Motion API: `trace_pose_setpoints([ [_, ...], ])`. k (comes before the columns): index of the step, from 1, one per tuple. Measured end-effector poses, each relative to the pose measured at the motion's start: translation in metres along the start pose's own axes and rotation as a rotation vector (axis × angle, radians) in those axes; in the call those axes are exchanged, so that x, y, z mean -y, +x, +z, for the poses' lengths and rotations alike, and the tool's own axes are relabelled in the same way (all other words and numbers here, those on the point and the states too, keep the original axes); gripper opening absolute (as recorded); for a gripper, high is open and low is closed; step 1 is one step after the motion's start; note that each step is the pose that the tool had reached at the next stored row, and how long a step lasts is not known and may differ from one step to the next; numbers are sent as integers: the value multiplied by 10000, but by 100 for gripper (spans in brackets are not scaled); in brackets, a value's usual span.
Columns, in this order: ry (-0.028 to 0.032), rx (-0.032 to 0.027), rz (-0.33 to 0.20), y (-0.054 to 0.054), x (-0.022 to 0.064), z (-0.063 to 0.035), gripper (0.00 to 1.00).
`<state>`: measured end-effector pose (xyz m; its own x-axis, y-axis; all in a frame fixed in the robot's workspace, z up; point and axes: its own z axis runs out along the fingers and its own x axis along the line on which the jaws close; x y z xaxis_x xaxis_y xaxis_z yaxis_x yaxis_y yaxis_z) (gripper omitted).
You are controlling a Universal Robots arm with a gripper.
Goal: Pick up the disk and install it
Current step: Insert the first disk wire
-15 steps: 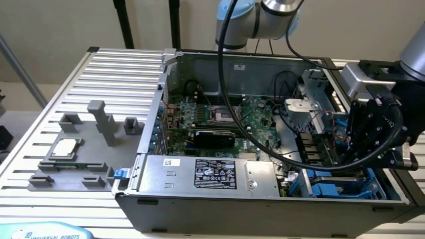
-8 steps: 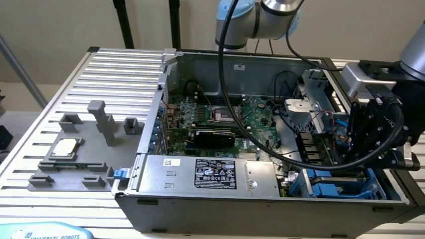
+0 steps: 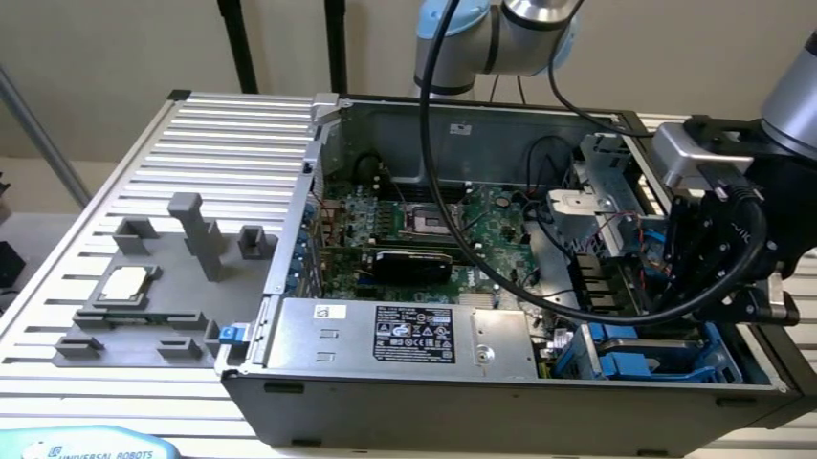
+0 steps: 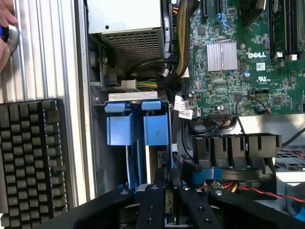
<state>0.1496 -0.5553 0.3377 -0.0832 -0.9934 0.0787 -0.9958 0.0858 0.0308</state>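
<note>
The disk [image 4: 167, 202] stands on edge, pinched between the narrowed fingers of the hand [image 4: 167, 210], above the blue drive cage [image 4: 138, 126] in the open computer case [image 3: 511, 392]. A tilt could jam its blue frame against the cage rails, or snag nearby cables [image 4: 248, 188].

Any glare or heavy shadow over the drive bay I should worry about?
Wrist view: the blue drive cage is evenly lit, but the slot below it falls into deep shadow; the heatsink is bright, not washed out. Exterior view: that corner of the computer case is dim; the slatted table is bright, without glare.
</note>
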Motion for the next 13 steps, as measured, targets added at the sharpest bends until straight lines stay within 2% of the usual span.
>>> trace_pose_setpoints([
  [9, 0, 0, 0, -9, 10, 40, 16],
  [11, -2, 36, -3, -10, 11, 46, 18],
  [13, 0, 0, -1, -4, 9, -30, 18],
])
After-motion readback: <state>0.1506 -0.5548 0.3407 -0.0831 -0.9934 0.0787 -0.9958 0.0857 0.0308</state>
